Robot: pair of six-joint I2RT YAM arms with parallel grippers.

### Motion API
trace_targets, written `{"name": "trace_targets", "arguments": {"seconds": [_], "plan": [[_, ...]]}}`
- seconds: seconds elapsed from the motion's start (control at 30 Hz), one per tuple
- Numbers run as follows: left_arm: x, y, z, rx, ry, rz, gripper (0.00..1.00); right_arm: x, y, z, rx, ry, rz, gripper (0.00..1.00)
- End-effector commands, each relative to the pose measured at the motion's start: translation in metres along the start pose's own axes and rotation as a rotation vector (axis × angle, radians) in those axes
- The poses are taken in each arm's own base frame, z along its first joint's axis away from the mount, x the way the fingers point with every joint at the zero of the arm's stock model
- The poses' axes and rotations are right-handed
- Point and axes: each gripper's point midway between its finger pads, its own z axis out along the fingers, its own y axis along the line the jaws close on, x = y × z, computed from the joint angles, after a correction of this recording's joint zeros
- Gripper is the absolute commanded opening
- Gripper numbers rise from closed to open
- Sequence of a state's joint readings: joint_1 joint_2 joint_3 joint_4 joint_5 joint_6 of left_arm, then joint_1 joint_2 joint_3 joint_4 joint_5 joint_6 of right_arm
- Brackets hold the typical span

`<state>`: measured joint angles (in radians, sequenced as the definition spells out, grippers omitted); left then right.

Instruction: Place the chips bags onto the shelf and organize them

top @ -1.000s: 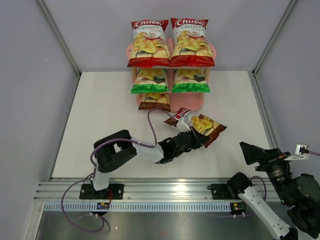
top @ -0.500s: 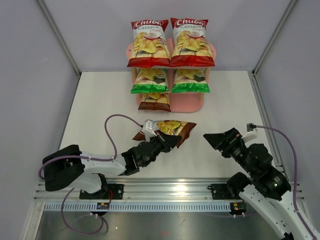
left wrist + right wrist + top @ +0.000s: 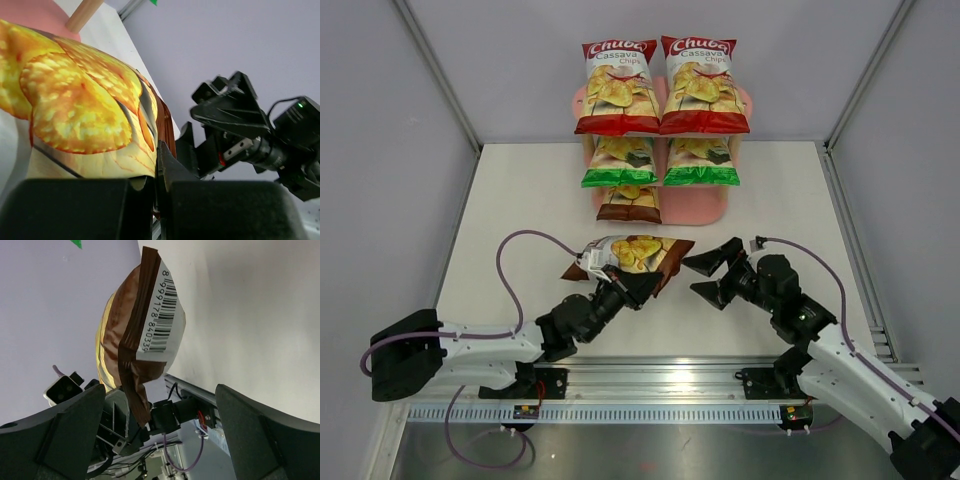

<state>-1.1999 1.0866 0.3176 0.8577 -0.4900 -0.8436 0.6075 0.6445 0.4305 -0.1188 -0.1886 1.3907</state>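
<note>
Left gripper (image 3: 620,284) pinches a dark brown chips bag (image 3: 638,256) above the white table (image 3: 520,220), right gripper (image 3: 712,275) spread wide just beside it, the pink shelf (image 3: 705,208) standing at the far edge between pale grey walls (image 3: 380,150).

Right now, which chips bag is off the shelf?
The dark brown bag pinched in the left gripper, held up in front of the open right gripper. The other five sit on the shelf: two red, two green, one brown.
</note>
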Motion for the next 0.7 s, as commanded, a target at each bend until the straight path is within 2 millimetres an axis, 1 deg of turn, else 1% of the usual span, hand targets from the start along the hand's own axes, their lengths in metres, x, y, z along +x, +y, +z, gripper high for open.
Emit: {"name": "trace_targets", "arguments": {"seconds": [0.0,0.03,0.07,0.2,0.23,0.27,0.33,0.37,0.47,0.57,0.63,0.67], "plan": [[-0.026,-0.04,-0.003,0.158,-0.085,0.046,0.0,0.006,0.055,0.001,-0.203,0.063,0.027,0.99],[-0.024,-0.043,-0.004,0.176,-0.079,0.055,0.0,0.006,0.057,0.003,-0.212,0.065,0.027,0.99],[-0.024,-0.053,-0.006,0.226,-0.075,0.054,0.0,0.006,0.058,0.005,-0.218,0.069,0.036,0.99],[-0.015,-0.063,-0.007,0.293,-0.053,0.088,0.0,0.011,0.062,0.014,-0.234,0.115,0.068,1.0],[-0.012,-0.064,-0.007,0.3,-0.047,0.093,0.0,0.012,0.058,0.017,-0.22,0.126,0.076,1.0],[-0.014,-0.068,-0.008,0.318,-0.054,0.093,0.0,0.015,0.057,0.018,-0.218,0.136,0.081,0.99],[-0.007,-0.073,-0.008,0.342,-0.038,0.119,0.0,0.017,0.058,0.021,-0.217,0.146,0.102,1.0],[-0.005,-0.08,-0.007,0.365,-0.026,0.128,0.0,0.019,0.058,0.02,-0.217,0.152,0.102,0.99],[0.001,-0.083,-0.005,0.387,-0.008,0.145,0.0,0.022,0.066,0.019,-0.226,0.162,0.094,0.99],[0.005,-0.083,-0.007,0.398,0.006,0.158,0.0,0.02,0.062,0.017,-0.217,0.142,0.099,1.0],[0.008,-0.086,-0.008,0.409,0.026,0.164,0.0,0.016,0.064,0.013,-0.231,0.112,0.096,0.96],[0.012,-0.089,-0.009,0.428,0.044,0.174,0.0,0.015,0.061,0.013,-0.227,0.103,0.098,0.94]]}}
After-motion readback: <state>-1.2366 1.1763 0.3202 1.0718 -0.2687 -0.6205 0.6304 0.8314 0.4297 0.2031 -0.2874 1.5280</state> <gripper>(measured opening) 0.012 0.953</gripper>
